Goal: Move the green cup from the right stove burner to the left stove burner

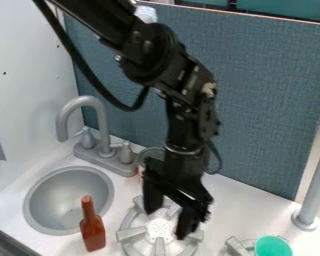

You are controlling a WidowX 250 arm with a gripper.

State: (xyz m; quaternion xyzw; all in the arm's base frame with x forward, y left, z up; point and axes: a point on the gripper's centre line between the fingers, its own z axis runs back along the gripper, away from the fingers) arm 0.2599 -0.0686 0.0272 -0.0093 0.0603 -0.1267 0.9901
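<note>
Above the left burner (pixel 131 233), one of two, hangs your one gripper (pixel 166 224), both jaws released; one brown bottle (pixel 92 231) stands beside one sink (pixel 108 192), one green cup (pixel 273 246) at the right burner (pixel 238 247).

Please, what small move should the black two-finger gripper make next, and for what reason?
Probably a slight move right, toward the green cup: the gripper hangs low over the round grey toy stove burner, fingers apart and holding nothing, and a sideways move should clear the burner's raised bars.
</note>
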